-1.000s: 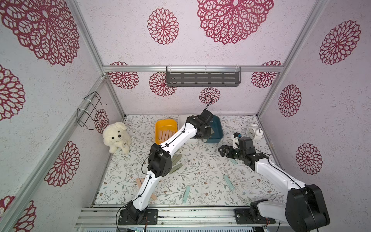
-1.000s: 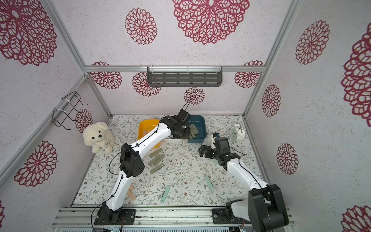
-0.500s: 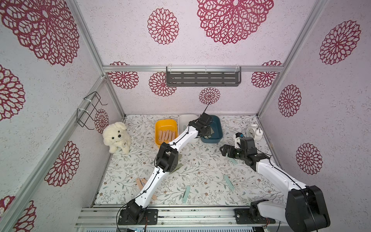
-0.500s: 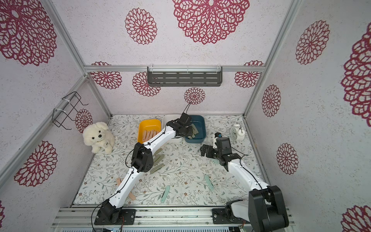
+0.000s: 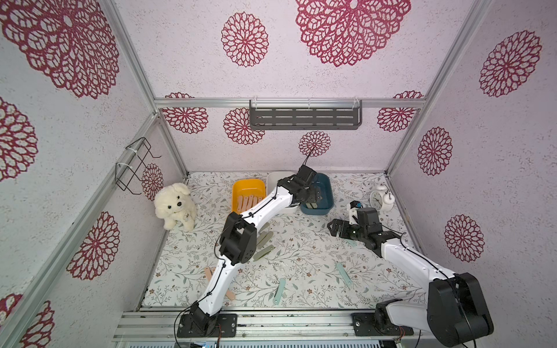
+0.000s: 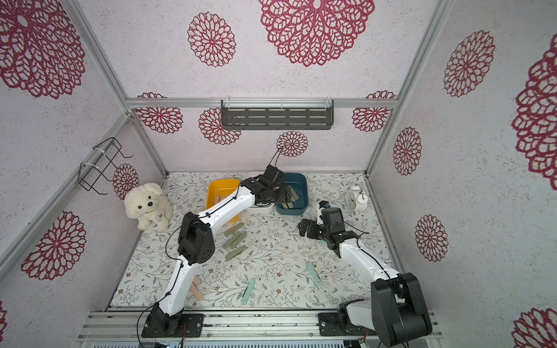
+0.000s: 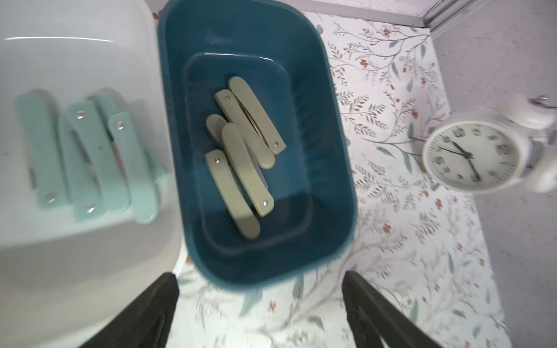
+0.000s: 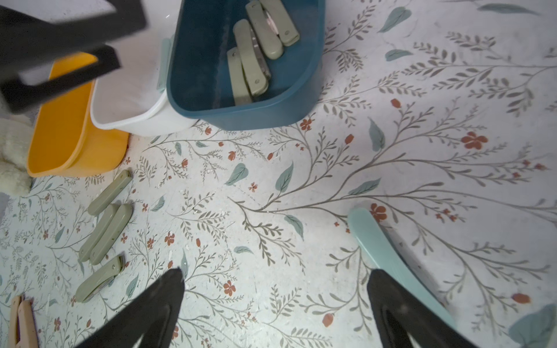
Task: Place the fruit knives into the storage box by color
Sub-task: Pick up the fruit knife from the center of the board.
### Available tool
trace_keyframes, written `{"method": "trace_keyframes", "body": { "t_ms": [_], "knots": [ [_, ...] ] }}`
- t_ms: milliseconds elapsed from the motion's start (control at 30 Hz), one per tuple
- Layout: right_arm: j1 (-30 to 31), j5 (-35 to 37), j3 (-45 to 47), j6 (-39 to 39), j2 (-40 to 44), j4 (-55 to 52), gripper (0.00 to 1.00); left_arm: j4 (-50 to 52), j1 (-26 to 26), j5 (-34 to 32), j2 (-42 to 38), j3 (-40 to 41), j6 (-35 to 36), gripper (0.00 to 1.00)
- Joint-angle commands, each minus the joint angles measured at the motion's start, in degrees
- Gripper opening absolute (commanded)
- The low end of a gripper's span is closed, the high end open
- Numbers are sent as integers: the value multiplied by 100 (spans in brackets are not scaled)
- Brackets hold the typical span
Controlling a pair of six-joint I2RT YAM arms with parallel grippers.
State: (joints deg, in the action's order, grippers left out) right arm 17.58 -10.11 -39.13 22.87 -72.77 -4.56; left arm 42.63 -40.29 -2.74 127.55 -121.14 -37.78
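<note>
Fruit knives (image 7: 241, 144), three colours, partly sorted.

Peach-pink: two loose (image 5: 230, 294) near the front-left corner of the table (image 5: 301, 265), partly under the left arm (image 5: 217, 280); more in the yellow bin (image 5: 241, 188) at the back edge.

Sage-green: four loose (image 6: 236, 252) left of centre; perhaps five, overlapping, in the blue bin (image 7: 325, 150).

Mint: several in the white bin (image 7: 90, 45) between the other two; two loose (image 5: 279, 290) by the front edge; a lone mint knife (image 8: 391, 259) right of centre.

Left gripper (image 7: 259, 275): spread, empty, over the blue bin's near rim.

Right gripper (image 8: 275, 272): spread, empty, low over the table, the lone mint knife beside or under one finger, not between.

Risk: closing there would miss or flick it; carrying it to the white bin could meet the left arm.
</note>
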Motion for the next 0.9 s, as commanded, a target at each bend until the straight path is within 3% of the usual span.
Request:
{"method": "trace_keyframes", "body": {
  "t_ms": [0,267,500,667,867],
  "knots": [
    [350,257,93,-112,12,185,99,75,-92,105,-864,650,-248,92],
    [1256,651,735,37,335,278,99,851,-38,119,-2745,3497,-122,98],
    [1942,909,908,322,256,341,99,1076,91,316,-3363,5174,332,97],
    [2108,974,908,427,212,377,99,851,248,379,-3202,5672,616,97],
    [2170,1003,938,524,254,344,99,522,425,454,-2860,5699,856,97]
  ]
}}
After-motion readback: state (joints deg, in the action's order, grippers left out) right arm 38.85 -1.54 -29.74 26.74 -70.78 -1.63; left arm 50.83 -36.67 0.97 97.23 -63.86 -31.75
